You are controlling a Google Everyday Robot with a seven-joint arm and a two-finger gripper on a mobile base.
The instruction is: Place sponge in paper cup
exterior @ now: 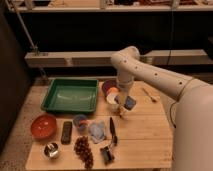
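Pincer (123,108) beside paper cup (112,98), sponge (130,103) half-hidden

Hand (123,107) with sponge (129,103) beside paper cup (113,98)

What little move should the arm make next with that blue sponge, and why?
Probably slide the tool sideways until the sponge it grips hangs over the paper cup, before letting go. The tool hovers just beside the cup, so the sponge is next to its mouth, not above it.
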